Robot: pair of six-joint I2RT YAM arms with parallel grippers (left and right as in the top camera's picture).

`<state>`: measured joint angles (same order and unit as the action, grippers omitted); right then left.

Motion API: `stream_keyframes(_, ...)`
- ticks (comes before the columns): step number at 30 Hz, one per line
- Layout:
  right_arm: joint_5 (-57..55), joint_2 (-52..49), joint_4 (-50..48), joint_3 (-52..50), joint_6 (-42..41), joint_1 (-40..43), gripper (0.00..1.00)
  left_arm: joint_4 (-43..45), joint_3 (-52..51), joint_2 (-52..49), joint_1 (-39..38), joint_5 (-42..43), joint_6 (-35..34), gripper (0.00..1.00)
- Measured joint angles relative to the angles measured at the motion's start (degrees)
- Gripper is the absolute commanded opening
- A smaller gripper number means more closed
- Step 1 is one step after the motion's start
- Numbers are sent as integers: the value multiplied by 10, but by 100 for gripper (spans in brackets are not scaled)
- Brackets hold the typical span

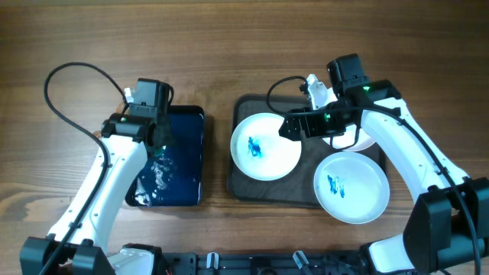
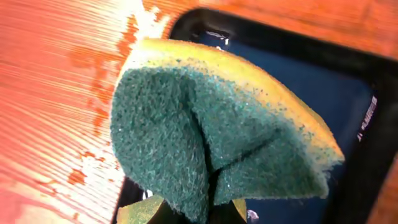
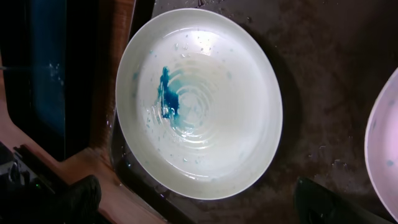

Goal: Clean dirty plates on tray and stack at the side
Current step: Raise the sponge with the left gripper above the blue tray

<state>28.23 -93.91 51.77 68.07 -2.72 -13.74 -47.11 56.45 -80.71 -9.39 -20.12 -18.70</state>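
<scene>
On the brown wooden tabletop (image 1: 218,225), a large dark grey-brown rectangular tray (image 1: 299,191) with rounded corners and a raised rim carries all three plates. At its left end lies a round white plate (image 1: 265,147) with a blue smear at its middle. A second plate (image 1: 351,188), smeared the same way, sits at the near right corner. At the far right a third plate (image 1: 353,143) shows only in part, because the white right arm (image 1: 397,145) crosses above it. The right claw (image 1: 284,128) hangs over the far right rim of the left-end plate, its jaws spread wide and holding nothing. Left of that large tray, with a strip of bare wood between, sits a smaller dark-blue rectangular tray (image 1: 187,153) holding water and white foam (image 1: 157,174). The left claw (image 1: 160,137) hovers above it, clamped tight on a folded yellow sponge (image 2: 217,130) with a green scouring face. Farther left of the large tray, a black cable (image 1: 57,76) loops over the wood.
</scene>
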Motion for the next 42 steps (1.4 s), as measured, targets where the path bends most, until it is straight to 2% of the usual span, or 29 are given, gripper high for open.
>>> stream_keyframes(5,0,0,0,0,0,0,100,30,0,0,-5,-47,-1,4)
stream_keyframes(19,0,0,0,0,0,0,100,50,0,0,-111,-176,12,4)
stream_keyframes(42,0,0,-2,0,0,0,100,50,0,0,-112,-195,8,4)
